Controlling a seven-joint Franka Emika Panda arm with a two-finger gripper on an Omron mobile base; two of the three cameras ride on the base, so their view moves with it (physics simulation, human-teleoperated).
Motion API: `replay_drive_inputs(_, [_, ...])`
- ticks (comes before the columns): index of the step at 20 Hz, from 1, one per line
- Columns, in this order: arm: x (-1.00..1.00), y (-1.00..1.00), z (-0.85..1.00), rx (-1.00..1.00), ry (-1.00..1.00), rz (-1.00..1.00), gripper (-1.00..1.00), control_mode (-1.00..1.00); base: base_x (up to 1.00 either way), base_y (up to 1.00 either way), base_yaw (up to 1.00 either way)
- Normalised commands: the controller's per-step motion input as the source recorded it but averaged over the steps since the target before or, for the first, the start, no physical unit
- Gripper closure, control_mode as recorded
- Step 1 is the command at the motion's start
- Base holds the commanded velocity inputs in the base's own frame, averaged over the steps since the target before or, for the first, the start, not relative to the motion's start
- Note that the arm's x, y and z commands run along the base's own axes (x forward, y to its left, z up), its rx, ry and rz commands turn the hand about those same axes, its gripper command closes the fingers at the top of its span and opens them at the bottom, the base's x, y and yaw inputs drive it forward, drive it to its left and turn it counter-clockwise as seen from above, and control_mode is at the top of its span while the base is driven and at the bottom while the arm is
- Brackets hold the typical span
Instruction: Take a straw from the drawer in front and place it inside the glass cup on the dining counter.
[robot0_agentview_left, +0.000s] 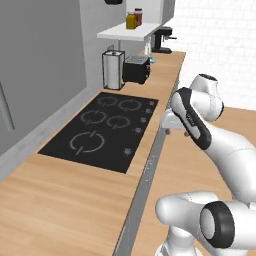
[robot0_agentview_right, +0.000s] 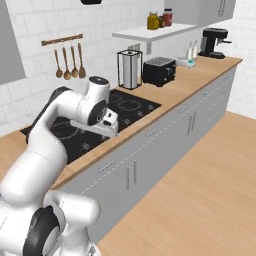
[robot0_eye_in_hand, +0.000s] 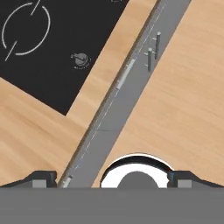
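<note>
A white robot arm stood before a long kitchen tabletop (robot0_agentview_left: 60, 200) of light wood with a black cooktop (robot0_agentview_left: 102, 129) set into it. The gripper (robot0_agentview_right: 111, 122) hung over the tabletop's front edge, pointing down, its fingers spread wide apart and holding nothing. In the hand view the two dark fingertips (robot0_eye_in_hand: 41, 178) sat far apart at the bottom, looking down the grey cabinet fronts.

The drawer (robot0_agentview_right: 107, 167) judged to be the one in front was shut, its flat grey panel flush with the others and a slim horizontal handle (robot0_eye_in_hand: 125, 73) on it. The straw was presumably still inside that closed drawer.

The task appeared to be at its very start: the step in hand was reaching for the drawer. The next move would call for lowering the open fingers to the horizontal handle, closing them across it, and pulling straight out from the cabinet.

Counted: one cooktop with five ring burners; four utensils (robot0_agentview_right: 70, 62) hanging on a wall rail; one toaster (robot0_agentview_right: 159, 71); one upright paper-towel holder (robot0_agentview_right: 129, 69); one coffee machine (robot0_agentview_right: 213, 42); three jars (robot0_agentview_right: 159, 19) on a white shelf (robot0_agentview_right: 150, 32); two vertical cabinet handles (robot0_eye_in_hand: 153, 51) beside the one horizontal handle in the hand view.
</note>
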Motion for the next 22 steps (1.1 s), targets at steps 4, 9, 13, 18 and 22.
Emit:
replay_drive_inputs(4, [0.03, -0.97, -1.0, 0.55, 0.03, 0.0, -1.0, -1.0, 0.0, 0.0, 0.0])
replay_drive_inputs(9, [0.27, -0.39, -1.0, 0.55, 0.09, 0.0, -1.0, -1.0, 0.0, 0.0, 0.0])
replay_drive_inputs(13, [0.28, -0.04, -1.0, 0.5, 0.05, 0.0, -1.0, -1.0, 0.0, 0.0, 0.0])
replay_drive_inputs(18, [0.31, 0.03, -0.69, 0.38, 0.0, 0.0, -1.0, -1.0, 0.0, 0.0, 0.0])
replay_drive_inputs(22, [0.52, 0.04, -0.09, 0.16, -0.03, -0.11, -1.0, -1.0, 0.0, 0.0, 0.0])
